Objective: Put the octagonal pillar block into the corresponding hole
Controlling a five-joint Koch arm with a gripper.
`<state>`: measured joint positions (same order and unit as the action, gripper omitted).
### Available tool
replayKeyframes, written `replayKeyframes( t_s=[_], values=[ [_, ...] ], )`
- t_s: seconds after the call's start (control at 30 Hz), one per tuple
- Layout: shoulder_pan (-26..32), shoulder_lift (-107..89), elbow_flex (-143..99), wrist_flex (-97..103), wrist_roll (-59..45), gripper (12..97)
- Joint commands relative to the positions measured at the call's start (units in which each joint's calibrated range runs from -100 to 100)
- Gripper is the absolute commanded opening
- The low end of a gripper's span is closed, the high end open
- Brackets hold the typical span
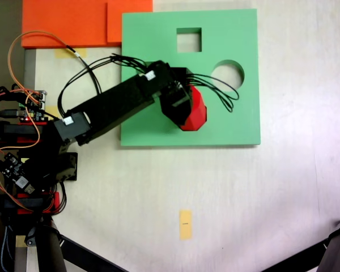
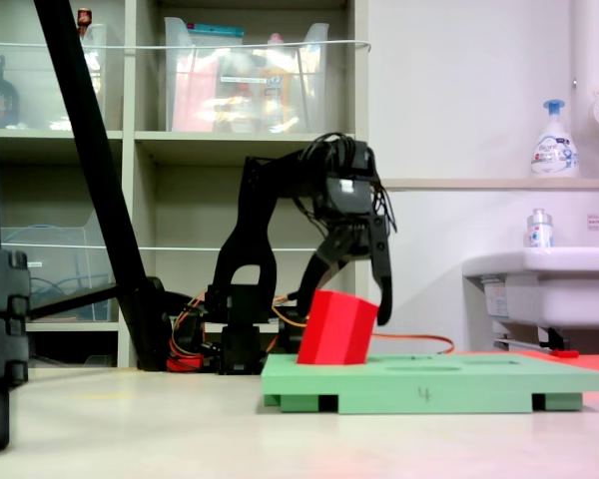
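From my remote station, I took the large flat green foam board (image 2: 429, 384) as my reference. In the side-on fixed view it lay on the pale tabletop (image 2: 130, 429) nearest the camera, with a small mark on its front edge. The small bright red foam octagonal pillar block (image 2: 336, 328) stood on the board's left part, tilted, its top leaning right and its lower end down at the board's surface. I could not tell whether that end had entered the eight-sided cutout, which the block and arm hid in both fixed views.

The black claw (image 2: 357, 299) hung above the block with its 2 jaws spread apart; the right jaw reached down just beside the block's upper right edge, the left one arched over its upper left. I could not tell whether either jaw touched the foam. Behind the board, the arm's base (image 2: 235, 334) sat among orange wires, and farther back stood shelving (image 2: 180, 150) and a white sink (image 2: 549, 274) to the right.

In the top-down fixed view, the block (image 1: 196, 113) lay near the board's (image 1: 238, 124) centre, with the square cutout (image 1: 189, 39) beyond it and the round cutout (image 1: 228, 72) to its upper right. Orange foam sheets (image 1: 68, 22) touched the board's far left corner, and a yellow tape strip (image 1: 185, 224) lay well apart from its near edge.
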<state>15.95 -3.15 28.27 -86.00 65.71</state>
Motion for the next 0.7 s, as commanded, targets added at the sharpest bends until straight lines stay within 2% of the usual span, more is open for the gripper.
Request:
replayKeyframes(
  t_s=[0.0, 0.27, 0.43, 0.53, 0.67],
  values=[
    [0.59, 0.07, 3.14, 3.53, -1.95, 40.7],
    [0.59, 1.47, 2.94, 3.24, -7.47, 41.7],
    [0.54, 1.33, 2.94, 0.06, -6.5, 58.0],
    [0.54, -0.35, 2.94, -1.1, -6.35, 80.3],
    [0.29, -4.26, 2.74, -1.77, -6.4, 82.3]
  ],
)
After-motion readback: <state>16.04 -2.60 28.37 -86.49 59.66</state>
